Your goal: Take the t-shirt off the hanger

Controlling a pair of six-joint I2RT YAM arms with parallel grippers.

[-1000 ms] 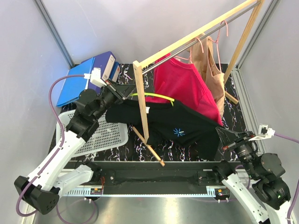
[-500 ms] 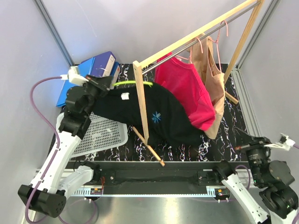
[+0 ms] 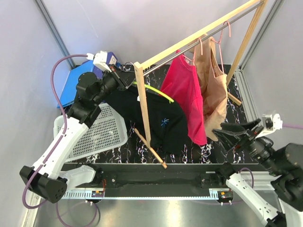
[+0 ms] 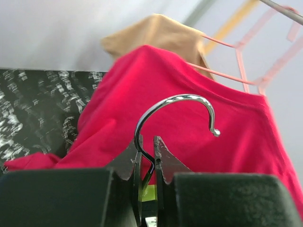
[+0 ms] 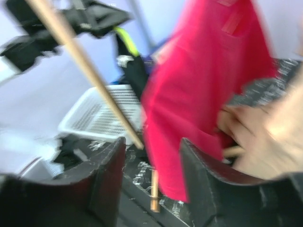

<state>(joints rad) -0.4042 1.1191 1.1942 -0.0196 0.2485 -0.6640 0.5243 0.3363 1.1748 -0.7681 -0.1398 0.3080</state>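
A black t-shirt point(image 3: 158, 120) with a small blue print droops from a yellow-green hanger point(image 3: 154, 90), beside the wooden rack post point(image 3: 142, 104). The hanger's bar shows along the top of the cloth. My left gripper point(image 3: 122, 80) is shut on the hanger's metal hook point(image 4: 175, 101), and in the left wrist view the wire is pinched between the fingers of the left gripper point(image 4: 147, 142). My right gripper point(image 3: 227, 135) hovers at the lower right, open, clear of the black t-shirt. In the blurred right wrist view nothing lies between the jaws of the right gripper point(image 5: 152, 146).
A red shirt point(image 3: 189, 94) and a tan garment point(image 3: 210, 80) hang on pink hangers from the slanted rack rail point(image 3: 199, 35). A white basket point(image 3: 99, 132) sits at the left, with a blue binder point(image 3: 78, 87) behind it. A wooden foot of the rack rests on the dark mat.
My right gripper has opened, let go of the black t-shirt's hem and drawn back. The shirt has fallen slack under the hanger. My left gripper has lifted the hanger up and back.
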